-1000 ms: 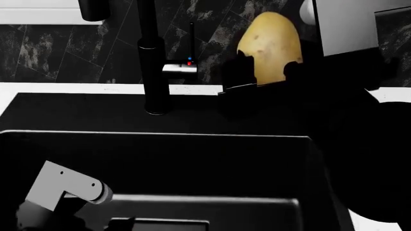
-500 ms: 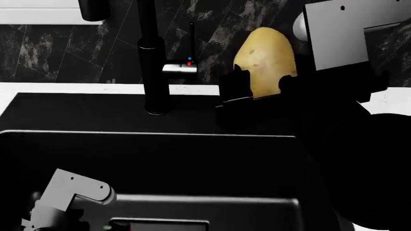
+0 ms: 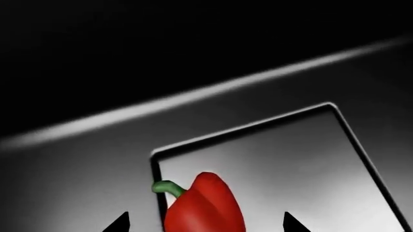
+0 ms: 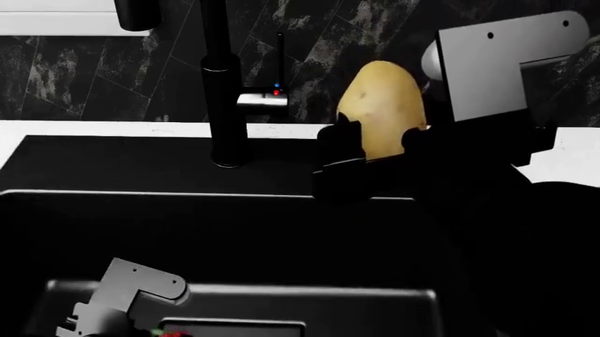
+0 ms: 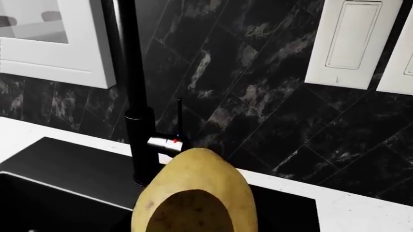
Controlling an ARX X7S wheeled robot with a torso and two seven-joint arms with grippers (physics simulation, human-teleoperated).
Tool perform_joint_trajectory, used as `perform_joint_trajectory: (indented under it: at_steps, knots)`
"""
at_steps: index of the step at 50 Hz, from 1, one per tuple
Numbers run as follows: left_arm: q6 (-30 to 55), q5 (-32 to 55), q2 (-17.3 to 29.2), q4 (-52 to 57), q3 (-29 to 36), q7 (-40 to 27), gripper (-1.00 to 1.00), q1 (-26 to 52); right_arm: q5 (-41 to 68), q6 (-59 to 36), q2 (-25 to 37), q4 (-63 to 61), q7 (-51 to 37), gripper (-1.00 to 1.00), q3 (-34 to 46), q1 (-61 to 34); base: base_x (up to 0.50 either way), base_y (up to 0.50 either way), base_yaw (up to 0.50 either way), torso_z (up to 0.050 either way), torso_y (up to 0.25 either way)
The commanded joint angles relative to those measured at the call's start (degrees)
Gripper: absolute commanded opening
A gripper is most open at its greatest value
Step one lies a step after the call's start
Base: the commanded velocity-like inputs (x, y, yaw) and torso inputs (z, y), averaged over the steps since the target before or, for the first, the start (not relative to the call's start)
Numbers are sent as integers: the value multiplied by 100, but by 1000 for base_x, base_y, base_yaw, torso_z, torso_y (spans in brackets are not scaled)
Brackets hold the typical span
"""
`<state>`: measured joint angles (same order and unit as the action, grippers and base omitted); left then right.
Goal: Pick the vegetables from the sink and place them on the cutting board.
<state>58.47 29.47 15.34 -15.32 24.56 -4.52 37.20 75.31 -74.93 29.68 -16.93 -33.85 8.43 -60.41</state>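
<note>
Left wrist view: the black sink [image 3: 77, 193] floor carries a drain panel [image 3: 290, 159]. The pepper [image 3: 205, 205] lies on it between the spread left jaws, stem [image 3: 166, 187] pointing sideways.

Head view: white tabletop [image 4: 94, 128], dark tiled wall, faucet [image 4: 225, 84]. The raised right gripper [image 4: 375, 144] clamps the potato [image 4: 380, 109], long axis upright.

Right wrist view: potato [image 5: 193, 193] fills the jaws.

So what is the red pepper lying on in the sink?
The red pepper lies on the drain panel in the sink floor, stem over the panel's edge. Its lower part is cut off, so what lies there is unseen.
</note>
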Motion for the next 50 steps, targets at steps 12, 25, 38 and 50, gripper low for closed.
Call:
perform_joint_trajectory:
  at_steps: [12,25,38,50]
  knots:
    - [-1169,-485,-528,-2329,399,440,100,515,-65,152,66,-28,122,-100,62,182,0,0,0,0,0]
    - [-1691,-645,-778,-3281,557,636,100,661,140,163,173,-164,-16,-100,-53,365,0,0,0,0,0]
    - [-1464,-524,-767,-2981,487,500,-100,674,52,318,163,-132,102,-100,15,460,0,0,0,0,0]
    - [588,679,-10,1082,-653,-697,-100,40,-17,442,148,-118,161,-100,62,479,0,0,0,0,0]
